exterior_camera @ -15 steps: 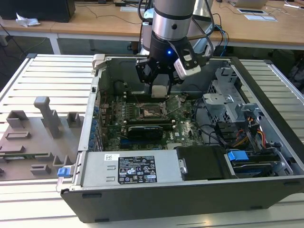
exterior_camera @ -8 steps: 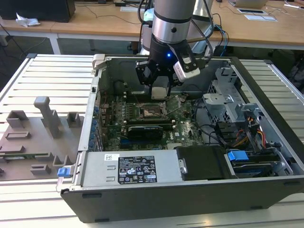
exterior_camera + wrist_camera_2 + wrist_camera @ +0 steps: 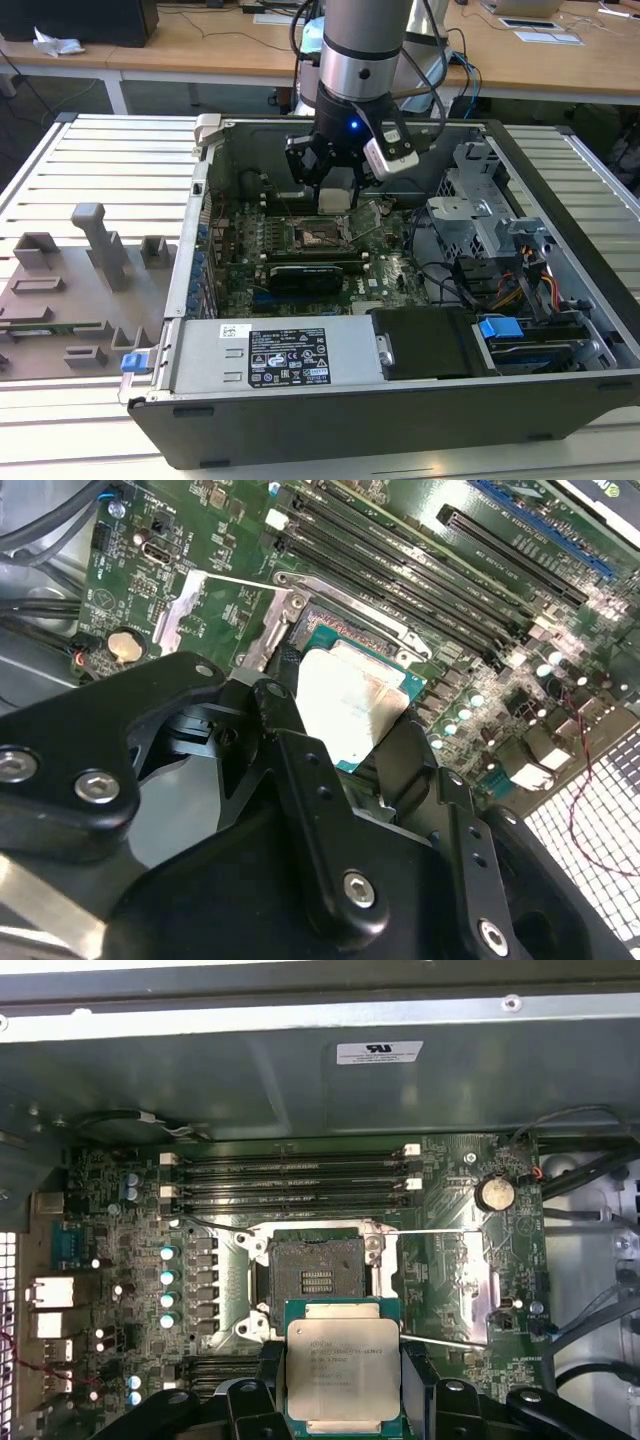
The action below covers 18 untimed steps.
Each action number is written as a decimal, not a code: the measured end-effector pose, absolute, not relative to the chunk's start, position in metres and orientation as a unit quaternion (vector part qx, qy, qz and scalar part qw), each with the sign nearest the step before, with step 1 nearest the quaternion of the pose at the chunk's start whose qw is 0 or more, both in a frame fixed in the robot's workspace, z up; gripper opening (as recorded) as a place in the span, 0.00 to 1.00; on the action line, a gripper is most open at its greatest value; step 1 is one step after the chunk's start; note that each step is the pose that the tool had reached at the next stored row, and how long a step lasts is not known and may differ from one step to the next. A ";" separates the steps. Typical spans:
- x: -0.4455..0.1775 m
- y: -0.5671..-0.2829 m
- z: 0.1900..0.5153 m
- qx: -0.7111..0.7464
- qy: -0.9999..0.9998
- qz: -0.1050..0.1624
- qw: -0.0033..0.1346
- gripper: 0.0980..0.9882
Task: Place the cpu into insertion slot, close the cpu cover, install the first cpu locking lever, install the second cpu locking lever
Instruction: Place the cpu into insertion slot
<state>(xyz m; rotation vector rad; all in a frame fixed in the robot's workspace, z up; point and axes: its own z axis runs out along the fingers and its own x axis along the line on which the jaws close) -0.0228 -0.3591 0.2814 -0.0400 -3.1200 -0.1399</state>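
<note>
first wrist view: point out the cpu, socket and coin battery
cpu (image 3: 343,1372), first wrist view, middle of its metal top
socket (image 3: 317,1278), first wrist view, middle of its pin field
coin battery (image 3: 493,1192), first wrist view, its round face

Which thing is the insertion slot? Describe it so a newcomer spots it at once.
Inside the open computer case, look at the green motherboard and find the long narrow black memory slots. The insertion slot sits right beside them. Unlike those strips, it is square, with a black rim and a pin field inside.
</note>
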 end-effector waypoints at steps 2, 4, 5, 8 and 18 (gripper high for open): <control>-0.023 -0.359 0.279 -0.013 -0.999 -0.045 0.009 0.50; -0.023 -0.359 0.278 -0.013 -0.999 -0.045 0.009 0.50; -0.023 -0.359 0.277 -0.013 -0.999 -0.045 0.009 0.50; -0.023 -0.359 0.274 -0.013 -0.999 -0.045 0.009 0.50; -0.023 -0.359 0.263 -0.013 -0.999 -0.045 0.009 0.50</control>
